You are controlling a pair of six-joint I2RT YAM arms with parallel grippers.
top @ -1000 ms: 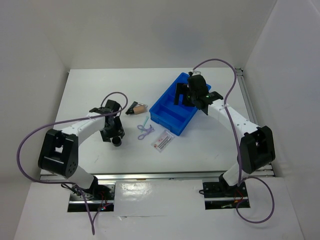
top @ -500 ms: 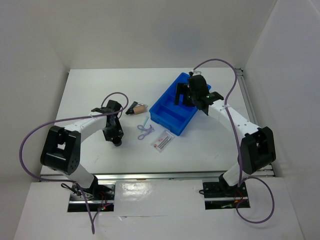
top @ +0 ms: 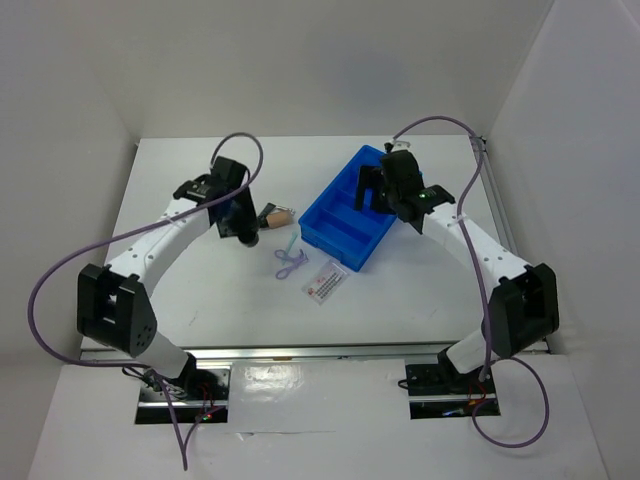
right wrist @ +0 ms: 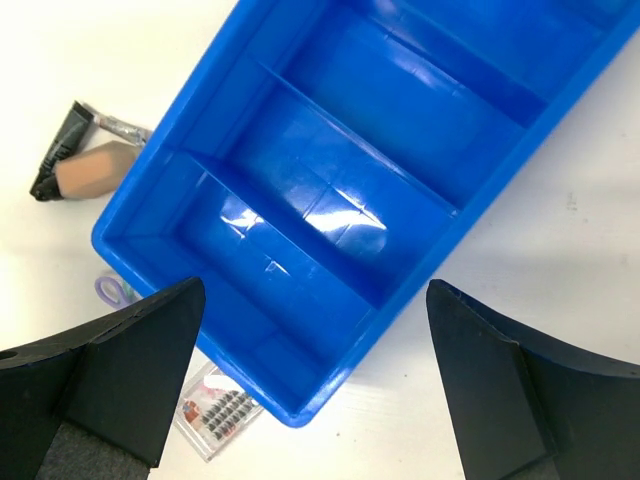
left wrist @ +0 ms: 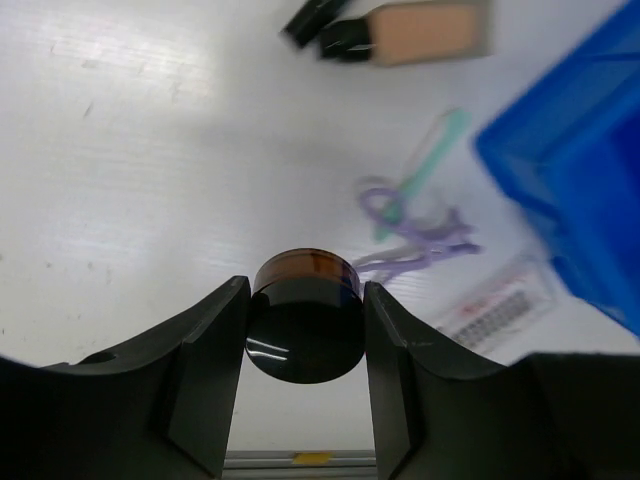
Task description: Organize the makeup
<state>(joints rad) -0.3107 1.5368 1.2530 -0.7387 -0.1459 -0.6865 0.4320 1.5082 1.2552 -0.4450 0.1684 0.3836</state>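
the left pincer [left wrist: 305, 335] grips a small dark round jar [left wrist: 303, 352] by its sides, apparently lifted off the surface [left wrist: 130, 180], probably for carrying right to the blue tray [right wrist: 330, 160]. the right pincer [right wrist: 315, 350] hangs wide open above the tray's compartments, holding nothing. the tan-and-black piece [left wrist: 415, 30], lilac looped tool [left wrist: 410, 230] and white packet [top: 326, 281] lie unsorted left of the tray.

White table [top: 400, 290]: blue tray [top: 330, 248], tan piece [top: 277, 216], lilac tool [top: 290, 260], white packet [top: 325, 281].
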